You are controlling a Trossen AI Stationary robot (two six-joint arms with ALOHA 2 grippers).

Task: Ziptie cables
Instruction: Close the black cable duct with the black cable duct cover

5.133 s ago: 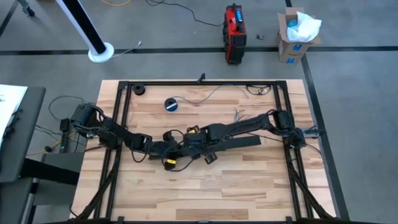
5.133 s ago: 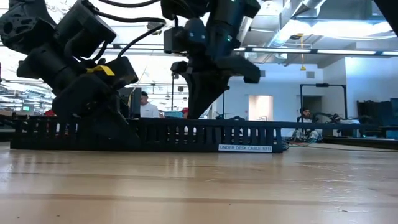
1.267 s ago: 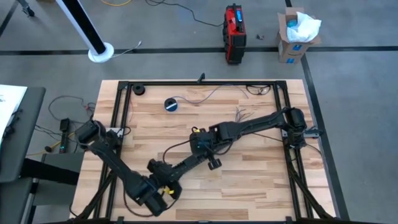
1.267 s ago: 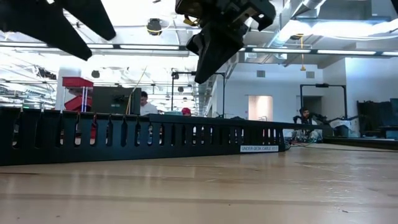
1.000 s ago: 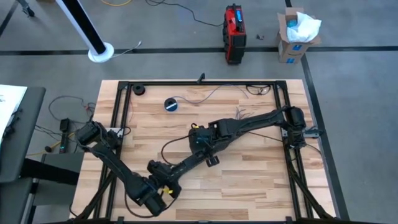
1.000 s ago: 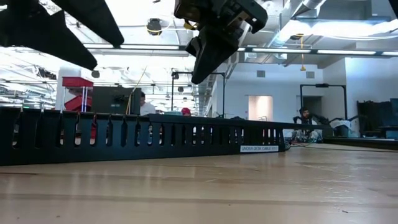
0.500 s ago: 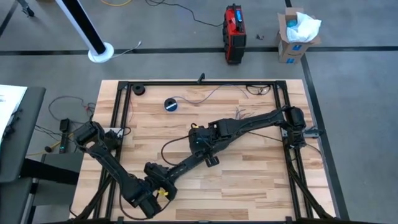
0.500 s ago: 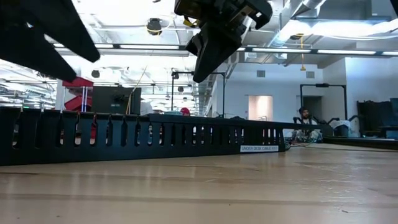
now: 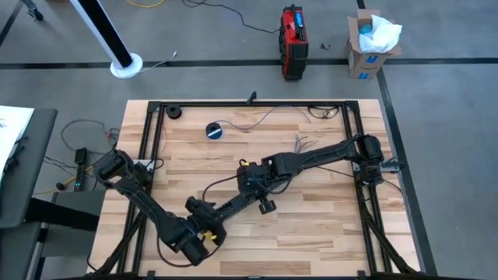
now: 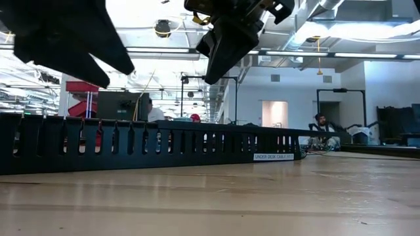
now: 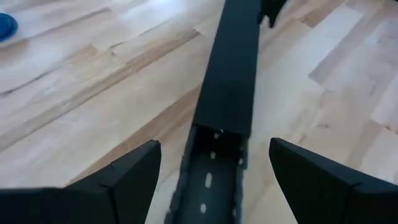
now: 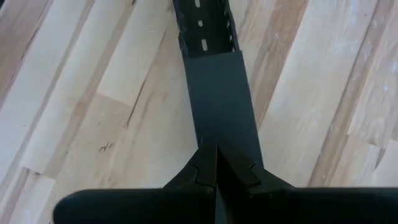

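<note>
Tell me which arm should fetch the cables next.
Right, probably. The cables lie on the far side beside the right arm, nearer the right gripper; the open left gripper hangs toward the front edge.

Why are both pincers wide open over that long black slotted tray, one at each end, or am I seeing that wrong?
Only partly right. The left pincer is open over the tray, but the right pincer is shut, its fingers pressed together above the tray's covered end. The right wrist view shows it.
</note>
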